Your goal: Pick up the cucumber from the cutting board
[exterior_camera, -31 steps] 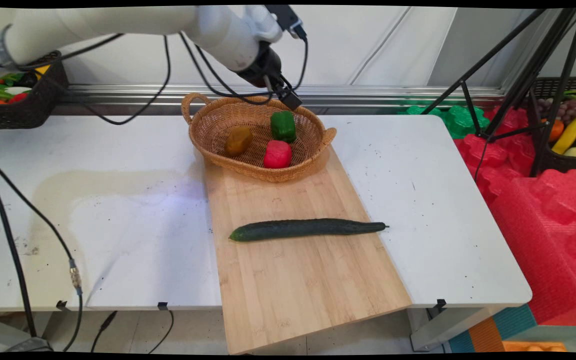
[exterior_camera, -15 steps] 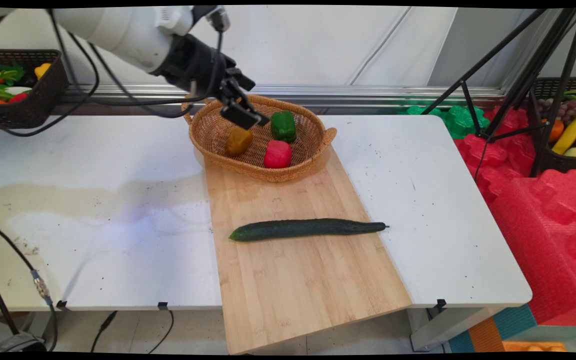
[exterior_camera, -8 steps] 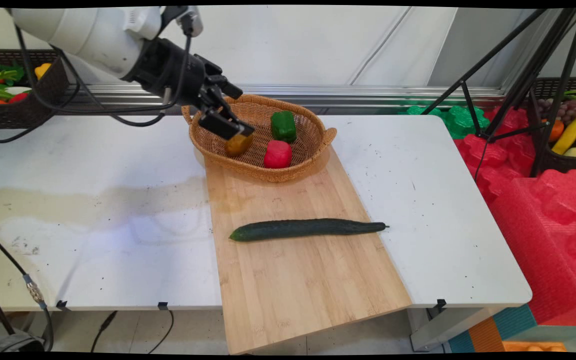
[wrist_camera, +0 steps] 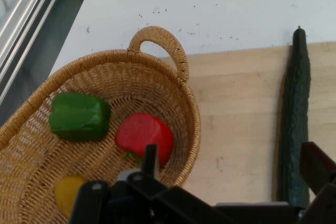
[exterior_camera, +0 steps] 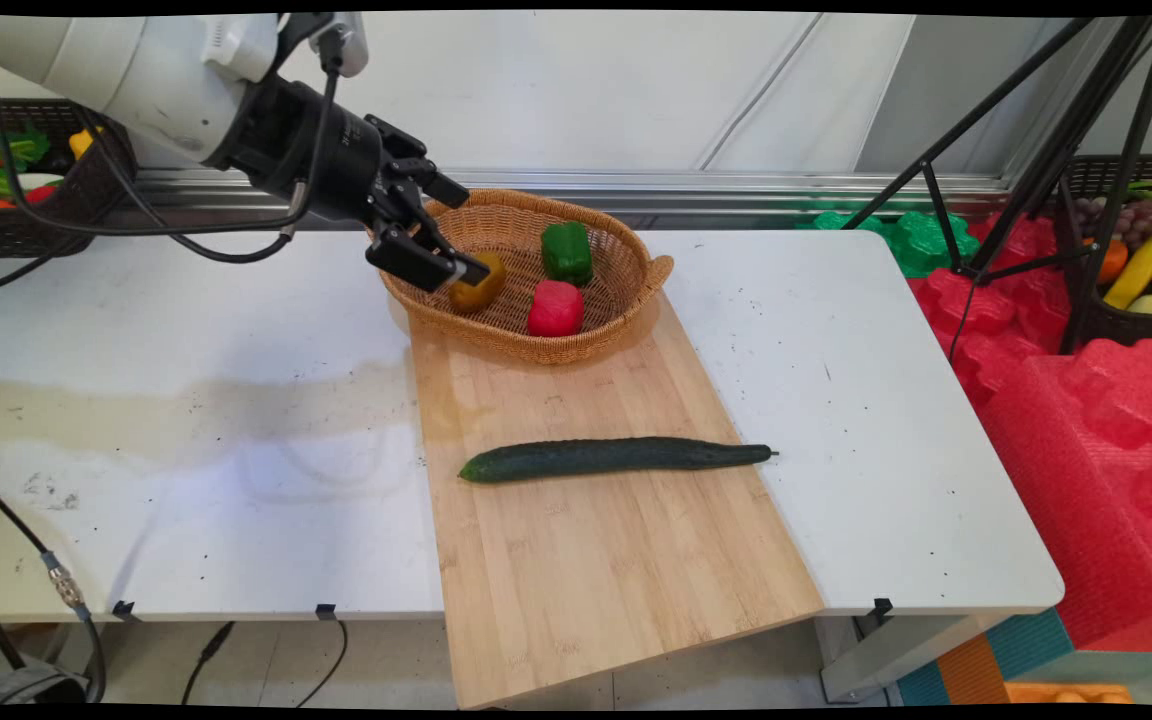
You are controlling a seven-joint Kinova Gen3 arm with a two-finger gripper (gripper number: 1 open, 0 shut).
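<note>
While the tool (exterior_camera: 466, 232) hangs over the left rim of the wicker basket (exterior_camera: 526, 345), its jaws stand spread wide with nothing between them. The hand view shows one finger low at the left and the other at the right edge, well apart.

The basket sits near the middle of the table's (exterior_camera: 186, 450) far edge, on the far end of the wooden board (exterior_camera: 596, 560). The yellow pepper (exterior_camera: 484, 285) lies nearest the tool, in the basket's left part. The red pepper (exterior_camera: 555, 308) is toward its near side and the green pepper (exterior_camera: 566, 250) toward its far side. The cucumber (exterior_camera: 616, 457) lies across the board, well apart from the basket.

As I judge it, a tool this close to a woven rim is best moved slowly. The lower finger should stay inside the wall rather than on it, so the light basket is not dragged along the board. The spread jaws should also be centred on one pepper — the peppers lie close together.

Some things are hard to make out:
- In the main view the lower finger covers the yellow pepper's left side, so I cannot tell whether it touches the pepper or the rim.
- In the hand view the black linkage hides part of that pepper and the cucumber's lower end.
- The basket's left handle is behind the arm.
- The board's near end juts past the table's near edge.
</note>
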